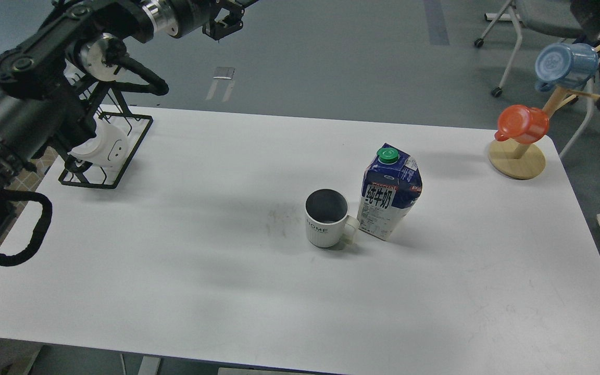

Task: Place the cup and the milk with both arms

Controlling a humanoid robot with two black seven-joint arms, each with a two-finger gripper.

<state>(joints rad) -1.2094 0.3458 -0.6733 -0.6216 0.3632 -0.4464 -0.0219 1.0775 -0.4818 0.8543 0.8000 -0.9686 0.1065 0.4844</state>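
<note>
The cup (326, 217), a white ribbed mug with a dark inside and "HOME" lettering, stands upright near the table's middle with its handle to the right. The milk (389, 191), a blue-and-white carton with a green cap, stands upright just right of it, close to the handle. My left gripper (225, 20) is high at the top edge, far back-left of both, partly cut off. Only a dark end of my right gripper (594, 13) shows in the top right corner, far from the carton. Neither holds anything that I can see.
A black wire rack (106, 153) holding a white mug stands at the table's back left, under my left arm. A wooden cup tree (519, 159) with an orange cup (523, 123) and a blue cup (563, 63) stands at the back right. A person stands at the right edge.
</note>
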